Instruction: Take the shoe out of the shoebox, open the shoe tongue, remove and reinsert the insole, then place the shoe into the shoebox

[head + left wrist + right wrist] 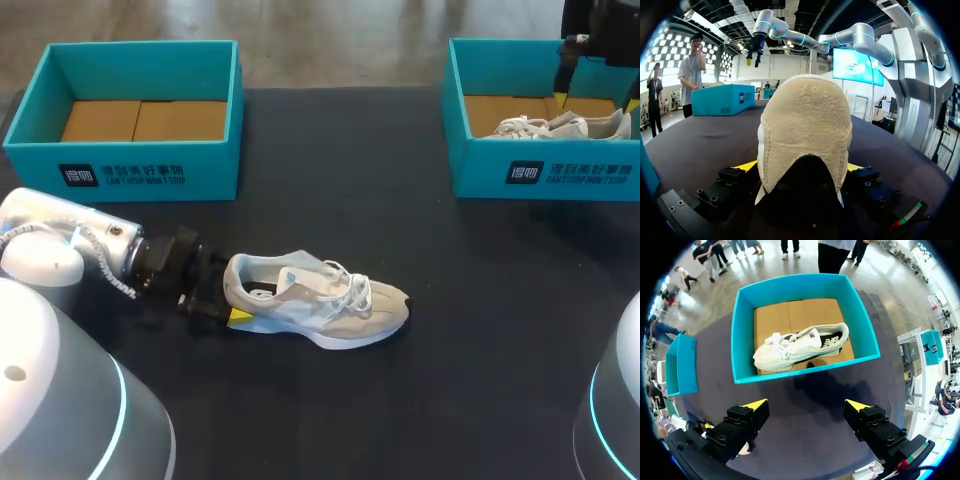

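Note:
A beige and white shoe (320,305) lies on its sole on the dark table, toe to the right. My left gripper (232,312) is at its heel and stands open, the heel (805,130) between its yellow fingertips (747,165). A second pale shoe (560,126) lies in the teal shoebox (545,175) at the back right. My right gripper (596,100) hangs open above that box. In the right wrist view the boxed shoe (800,347) lies ahead of the empty right gripper (806,405), inside the box (805,369).
An empty teal shoebox (130,165) with a cardboard floor stands at the back left. Seen from the left wrist, the right shoebox (722,99) is far ahead with my right gripper (754,50) above it.

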Controlling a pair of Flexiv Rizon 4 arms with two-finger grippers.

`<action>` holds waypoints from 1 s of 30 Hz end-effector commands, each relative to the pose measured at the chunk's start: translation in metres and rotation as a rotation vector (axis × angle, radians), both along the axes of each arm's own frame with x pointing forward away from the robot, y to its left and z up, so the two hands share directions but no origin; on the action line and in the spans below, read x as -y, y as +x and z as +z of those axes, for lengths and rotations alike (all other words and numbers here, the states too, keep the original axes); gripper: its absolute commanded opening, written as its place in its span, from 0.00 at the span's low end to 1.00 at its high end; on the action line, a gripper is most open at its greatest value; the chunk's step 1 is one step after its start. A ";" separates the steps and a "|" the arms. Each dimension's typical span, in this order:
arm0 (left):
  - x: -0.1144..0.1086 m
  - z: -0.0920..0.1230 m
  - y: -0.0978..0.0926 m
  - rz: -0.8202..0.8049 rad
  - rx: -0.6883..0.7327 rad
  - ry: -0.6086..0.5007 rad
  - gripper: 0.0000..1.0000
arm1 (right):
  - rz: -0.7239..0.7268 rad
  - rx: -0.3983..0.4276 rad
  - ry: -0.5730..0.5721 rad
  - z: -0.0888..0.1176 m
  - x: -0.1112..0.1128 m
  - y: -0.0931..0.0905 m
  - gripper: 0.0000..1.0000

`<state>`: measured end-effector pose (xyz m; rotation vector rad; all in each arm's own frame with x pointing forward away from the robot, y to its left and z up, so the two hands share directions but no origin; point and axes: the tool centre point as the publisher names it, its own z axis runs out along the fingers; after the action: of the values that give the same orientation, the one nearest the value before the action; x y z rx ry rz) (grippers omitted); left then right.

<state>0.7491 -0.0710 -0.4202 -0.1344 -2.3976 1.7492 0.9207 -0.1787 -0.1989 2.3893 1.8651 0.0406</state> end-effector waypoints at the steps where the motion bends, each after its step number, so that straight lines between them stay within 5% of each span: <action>1: 0.003 -0.003 0.004 -0.009 -0.006 -0.003 1.00 | 0.000 0.001 0.000 0.000 0.000 0.000 1.00; 20: 0.014 -0.003 -0.001 -0.042 -0.016 -0.014 1.00 | 0.000 0.001 0.000 0.000 0.000 0.000 1.00; 21: 0.014 -0.003 -0.001 -0.043 -0.015 -0.014 0.87 | 0.000 0.001 0.000 0.000 0.000 0.000 1.00; 23: 0.013 -0.003 -0.001 -0.043 -0.013 -0.013 0.15 | 0.000 0.001 0.000 0.000 0.000 0.000 1.00; 24: 0.013 -0.003 -0.001 -0.043 -0.012 -0.013 0.00 | 0.000 0.001 0.000 0.000 0.000 0.000 1.00; 30: 0.011 -0.004 -0.002 -0.044 -0.002 -0.014 0.00 | 0.000 0.001 0.000 0.000 0.000 0.000 1.00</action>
<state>0.7477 -0.0825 -0.4230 -0.1878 -2.3593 1.7452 0.9207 -0.1787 -0.1989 2.3894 1.8651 0.0406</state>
